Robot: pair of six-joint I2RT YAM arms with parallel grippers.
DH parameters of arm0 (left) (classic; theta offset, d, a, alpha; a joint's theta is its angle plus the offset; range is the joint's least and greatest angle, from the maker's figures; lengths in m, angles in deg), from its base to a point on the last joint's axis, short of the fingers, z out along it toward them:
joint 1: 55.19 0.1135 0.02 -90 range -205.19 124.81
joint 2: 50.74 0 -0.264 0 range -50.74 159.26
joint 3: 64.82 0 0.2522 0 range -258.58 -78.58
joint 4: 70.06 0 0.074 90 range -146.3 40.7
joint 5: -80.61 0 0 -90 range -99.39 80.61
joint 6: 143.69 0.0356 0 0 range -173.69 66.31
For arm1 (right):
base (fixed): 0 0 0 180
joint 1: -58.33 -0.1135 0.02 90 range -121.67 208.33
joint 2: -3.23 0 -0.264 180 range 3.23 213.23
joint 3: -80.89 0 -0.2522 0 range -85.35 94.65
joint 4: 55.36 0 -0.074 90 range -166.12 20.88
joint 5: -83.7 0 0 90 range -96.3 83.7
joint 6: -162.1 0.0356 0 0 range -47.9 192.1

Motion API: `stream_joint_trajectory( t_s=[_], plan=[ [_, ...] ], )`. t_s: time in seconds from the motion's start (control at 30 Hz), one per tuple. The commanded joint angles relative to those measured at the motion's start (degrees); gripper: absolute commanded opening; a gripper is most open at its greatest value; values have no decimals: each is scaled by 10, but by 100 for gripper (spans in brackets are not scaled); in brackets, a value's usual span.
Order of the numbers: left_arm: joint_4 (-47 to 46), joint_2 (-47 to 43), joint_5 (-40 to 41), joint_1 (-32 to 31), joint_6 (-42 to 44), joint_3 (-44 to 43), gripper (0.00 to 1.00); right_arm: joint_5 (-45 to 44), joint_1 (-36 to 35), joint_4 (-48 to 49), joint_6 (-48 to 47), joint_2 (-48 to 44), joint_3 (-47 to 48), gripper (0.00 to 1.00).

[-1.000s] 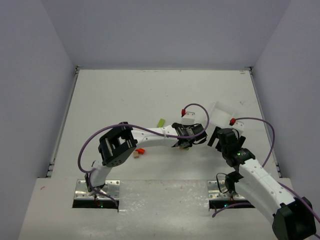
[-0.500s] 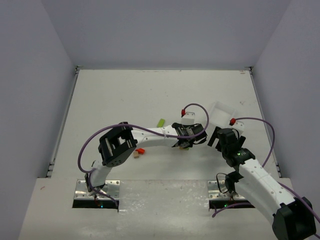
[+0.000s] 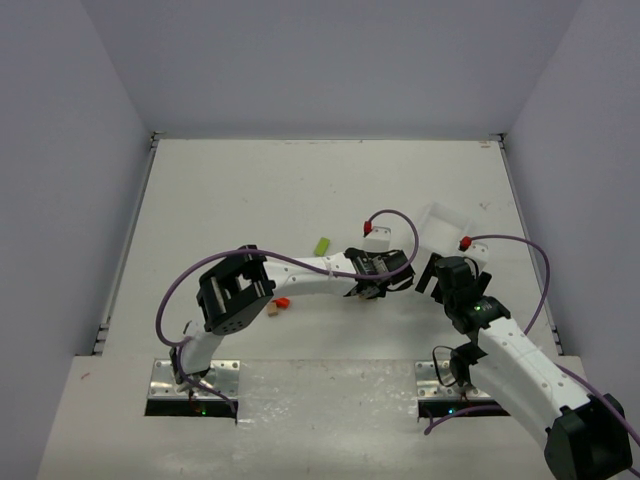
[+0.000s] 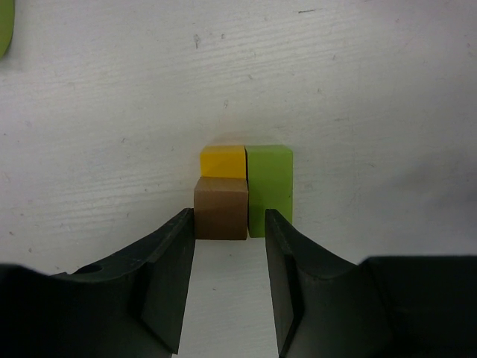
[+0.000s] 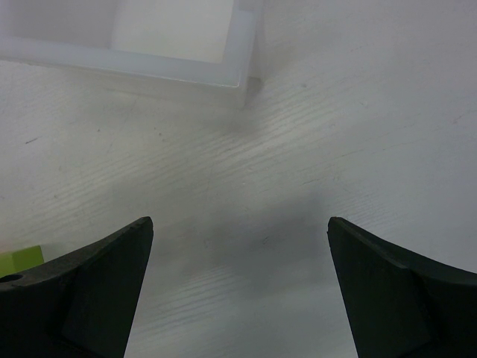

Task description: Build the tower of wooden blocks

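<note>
Left tool [image 4: 229, 240]: jaws parted only narrowly, tips on either side of the near end of a tan block [image 4: 221, 209]. The left fingertip sits at the block's edge and a thin gap shows on the right, so no firm grip is evident. At 12 o'clock from the tan block, touching it, is a yellow block [image 4: 223, 161]. At 3 o'clock of both, flush against them, is a longer lime green block [image 4: 270, 186]. Whether the tan one rests on the yellow or just in front of it cannot be told. This cluster sits on the table [image 3: 250, 190] near mid-width, under the left tool in the top view. Loose pieces lie outward from there: a second green block [image 3: 322, 245] at about 10 o'clock, and a red-orange block [image 3: 282, 302] with another tan block [image 3: 271, 311] at about 8 o'clock, these two just beside each other. Right tool [image 5: 240, 224]: jaws spread wide, nothing between them, bare table beneath. A white tray [image 5: 179, 63] lies at its 12 o'clock, near but apart.
</note>
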Motion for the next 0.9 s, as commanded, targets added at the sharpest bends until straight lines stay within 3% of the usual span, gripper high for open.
stream_joint_trajectory(
  t_s=[0.0,0.63,0.87],
  plan=[
    [-14,-25,-7,-9,-4,1,40,-19,1,6,11,-2,1,99],
    [10,-27,36,-9,-1,-10,43,-19,1,6,10,0,1,99],
    [6,-43,42,-9,26,-16,54,-19,1,5,8,0,2,99]
  ],
)
